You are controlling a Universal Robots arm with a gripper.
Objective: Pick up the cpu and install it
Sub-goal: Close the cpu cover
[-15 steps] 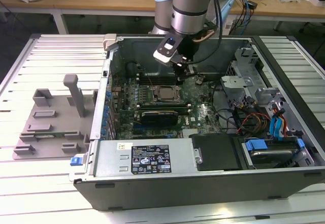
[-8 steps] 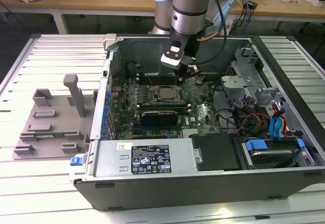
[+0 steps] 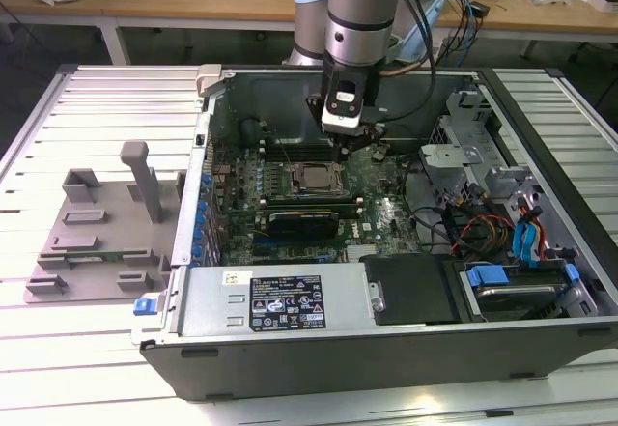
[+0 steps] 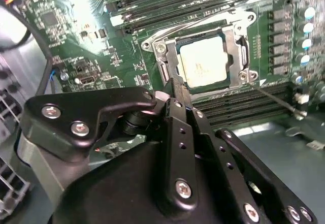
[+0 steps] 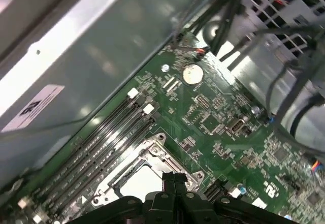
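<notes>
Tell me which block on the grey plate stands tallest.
The narrow upright post on the plate, toward the computer case; the other blocks sit low.

"Where's the computer case (image 3: 290,349)?"

"Flat on the worktop (image 3: 58,387), open side up. The fixture plate (image 3: 92,242) lies beside it, on the exterior view's left."

"And inside?"

"The motherboard (image 3: 386,218) lies on the case floor. The socket (image 4: 234,36) sits near the board's middle with the cpu (image 4: 203,64) lying in it, and memory slots (image 4: 167,0) run along two opposite sides of the socket."

"The tool (image 3: 359,141)?"

"Over the board, just behind the socket, toward the exterior view's right, apart from the cpu."

"Up front?"

"The power supply (image 3: 280,300) lies along the front wall. The drive bay (image 3: 517,291) fills the front corner on the exterior view's right."
</notes>
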